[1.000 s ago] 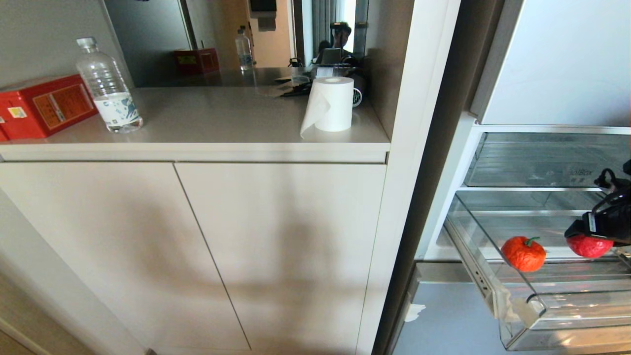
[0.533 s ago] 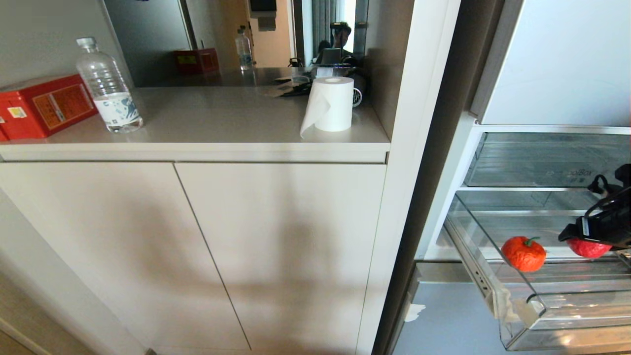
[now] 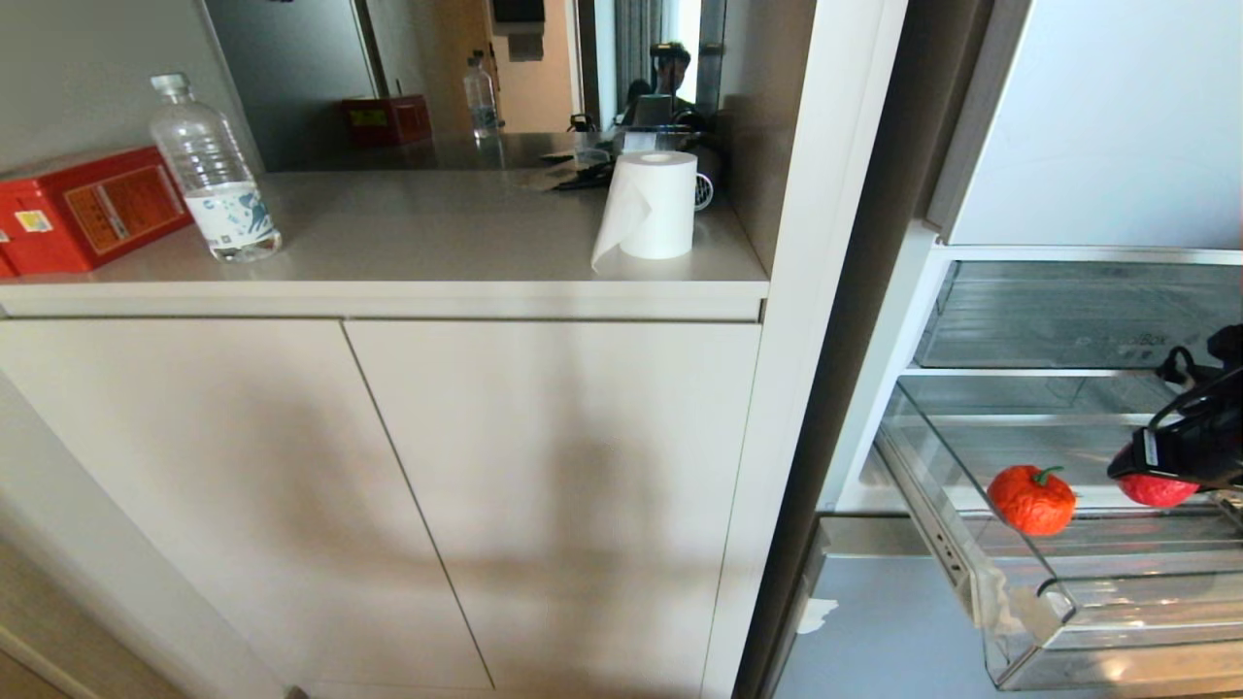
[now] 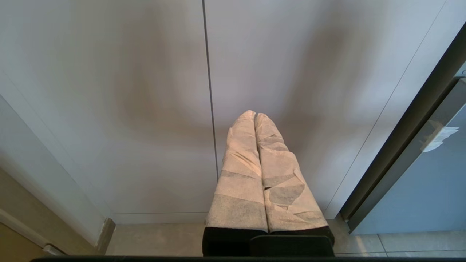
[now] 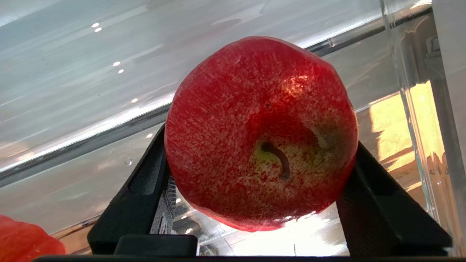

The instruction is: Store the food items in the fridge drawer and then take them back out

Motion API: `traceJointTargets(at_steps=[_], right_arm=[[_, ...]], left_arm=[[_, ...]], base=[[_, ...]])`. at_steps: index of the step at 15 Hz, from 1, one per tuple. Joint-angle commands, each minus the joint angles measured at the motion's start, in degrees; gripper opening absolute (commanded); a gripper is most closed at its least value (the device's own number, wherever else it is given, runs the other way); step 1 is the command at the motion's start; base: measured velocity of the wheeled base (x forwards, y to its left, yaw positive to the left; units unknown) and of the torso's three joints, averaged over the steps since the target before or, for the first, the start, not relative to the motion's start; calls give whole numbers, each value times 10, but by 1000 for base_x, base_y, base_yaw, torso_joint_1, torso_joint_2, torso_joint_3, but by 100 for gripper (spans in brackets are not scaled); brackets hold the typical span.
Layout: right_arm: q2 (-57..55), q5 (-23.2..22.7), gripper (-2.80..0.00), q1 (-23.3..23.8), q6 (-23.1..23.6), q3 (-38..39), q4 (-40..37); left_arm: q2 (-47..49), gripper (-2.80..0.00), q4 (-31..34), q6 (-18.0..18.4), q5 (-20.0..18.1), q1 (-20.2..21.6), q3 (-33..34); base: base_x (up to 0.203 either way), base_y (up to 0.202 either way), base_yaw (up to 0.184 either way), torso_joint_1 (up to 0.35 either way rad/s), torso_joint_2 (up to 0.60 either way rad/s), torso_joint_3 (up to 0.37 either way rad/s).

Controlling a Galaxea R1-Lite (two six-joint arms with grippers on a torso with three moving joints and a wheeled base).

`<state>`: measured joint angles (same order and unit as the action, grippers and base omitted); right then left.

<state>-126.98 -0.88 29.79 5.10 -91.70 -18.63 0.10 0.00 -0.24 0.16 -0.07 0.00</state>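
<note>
Apple-red toy fruit (image 5: 260, 133) now sits between the jaws of the right gripper (image 3: 1170, 464) inside the clear fridge drawer (image 3: 981, 544). A second ago the jaws stood wider around it; now they have drawn in until both black fingers (image 5: 142, 193) press its sides, and the gripper has shifted slightly. I judge this to be the grasp for taking it back out, since both food items already lie in the drawer. Whether it has left the ribbed floor, I cannot tell. The orange-red fruit (image 3: 1031, 499) with the green stem rests well off to the jaws' left, untouched. The left gripper (image 4: 255, 120) hangs parked before the cabinet doors, its wrapped fingers pressed together on nothing.

Writing: faint lettering ending in "Box" shows on the upper drawer (image 3: 1068, 316) beyond the jaws. The red box (image 3: 87, 209) and water bottle (image 3: 209, 170) on the surface carry labels I cannot read.
</note>
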Motion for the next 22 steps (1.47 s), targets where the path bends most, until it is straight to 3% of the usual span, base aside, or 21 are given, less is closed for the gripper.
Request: traceJointTargets(at_steps=[1,7,17,21,22], right_arm=[[17,-2,-280,0,0,6,-3],[201,-13,-280,-3,4,99,-3],[643,-88,-280,-2,16,399,2],[761,-124,-280,-9,-43,573,105],[782,-122,-280,-34,-51,601,128]], left_arm=[[1,-280,0,0,0,0,0],[1,-280,0,0,0,0,0],[1,-280,0,0,0,0,0],[1,-280,0,0,0,0,0],[1,-280,0,0,0,1,0]], base=[[0,0,0,0,0,0],[0,0,0,0,0,0],[0,0,0,0,0,0],[0,0,0,0,0,0],[0,0,0,0,0,0]])
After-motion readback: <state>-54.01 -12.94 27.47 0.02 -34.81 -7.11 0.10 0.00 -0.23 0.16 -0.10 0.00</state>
